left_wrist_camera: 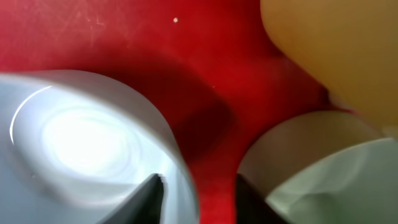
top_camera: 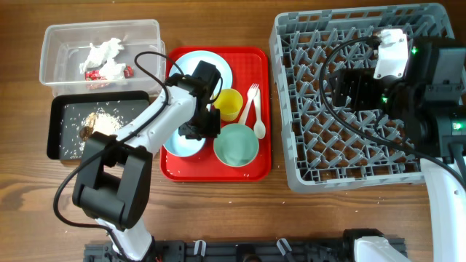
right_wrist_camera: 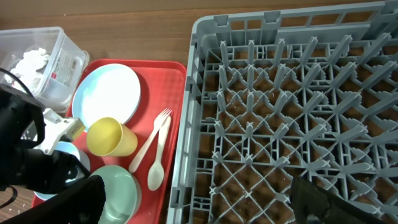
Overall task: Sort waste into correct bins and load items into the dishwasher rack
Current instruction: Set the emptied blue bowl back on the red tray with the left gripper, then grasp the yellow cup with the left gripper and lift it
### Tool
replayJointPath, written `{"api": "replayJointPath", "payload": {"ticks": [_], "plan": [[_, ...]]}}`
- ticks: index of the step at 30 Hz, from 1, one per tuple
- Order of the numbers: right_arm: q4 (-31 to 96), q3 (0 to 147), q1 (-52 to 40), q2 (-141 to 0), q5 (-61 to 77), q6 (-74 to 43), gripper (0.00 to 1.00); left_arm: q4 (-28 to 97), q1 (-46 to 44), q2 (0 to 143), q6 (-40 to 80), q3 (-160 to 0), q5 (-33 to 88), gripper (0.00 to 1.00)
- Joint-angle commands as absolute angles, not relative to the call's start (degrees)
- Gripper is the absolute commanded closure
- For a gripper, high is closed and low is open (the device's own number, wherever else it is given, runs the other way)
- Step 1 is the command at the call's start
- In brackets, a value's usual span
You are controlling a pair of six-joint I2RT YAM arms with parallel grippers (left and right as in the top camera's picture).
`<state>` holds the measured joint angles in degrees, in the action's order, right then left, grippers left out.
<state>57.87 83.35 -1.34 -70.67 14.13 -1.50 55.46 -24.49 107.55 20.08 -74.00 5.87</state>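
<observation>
My left gripper (top_camera: 202, 129) is low over the red tray (top_camera: 255, 164), open, with its fingers (left_wrist_camera: 199, 199) straddling the rim of a pale blue bowl (left_wrist_camera: 81, 143): one finger is inside, one outside. A teal bowl (top_camera: 237, 144), a yellow cup (top_camera: 229, 104), a light blue plate (top_camera: 211, 62), a white fork (top_camera: 251, 98) and a white spoon (top_camera: 258, 124) lie on the same tray. My right gripper (right_wrist_camera: 199, 205) is wide open and empty above the grey dishwasher rack (top_camera: 291, 145). The rack holds nothing.
The clear tub (top_camera: 54, 44) at the back left holds crumpled napkins (top_camera: 102, 52) and red-and-white wrappers (top_camera: 95, 74). The black tray (top_camera: 58, 109) in front of it holds rice scraps (top_camera: 102, 122). My left arm lies over the plate.
</observation>
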Motion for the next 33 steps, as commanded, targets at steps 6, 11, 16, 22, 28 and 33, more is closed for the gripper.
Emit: {"api": "replayJointPath", "payload": {"ticks": [6,11,16,22,28,33], "plan": [[57.93,83.61,-1.54,-70.94,15.05,-1.67,0.03,60.58,-23.0,106.59,20.36,-83.53,12.03,0.49],[57.91,83.61,-1.54,-71.05,15.03,-1.65,0.04,54.7,-22.81,106.17,19.84,-86.32,9.19,0.48],[57.98,83.57,-1.54,-72.18,15.05,-1.69,0.04,46.46,-22.7,107.85,19.75,-86.32,2.79,0.55],[58.13,83.55,-1.54,-72.66,15.03,-1.63,0.04,46.22,-22.7,114.17,19.79,-86.32,2.48,0.8],[58.06,83.55,-1.54,-72.66,15.2,-1.72,0.04,45.6,-22.33,113.91,19.81,-86.63,5.98,0.96],[56.42,83.55,-1.54,-74.91,29.04,-1.67,0.03,48.47,-14.37,108.2,19.77,-89.27,32.91,0.96]]}}
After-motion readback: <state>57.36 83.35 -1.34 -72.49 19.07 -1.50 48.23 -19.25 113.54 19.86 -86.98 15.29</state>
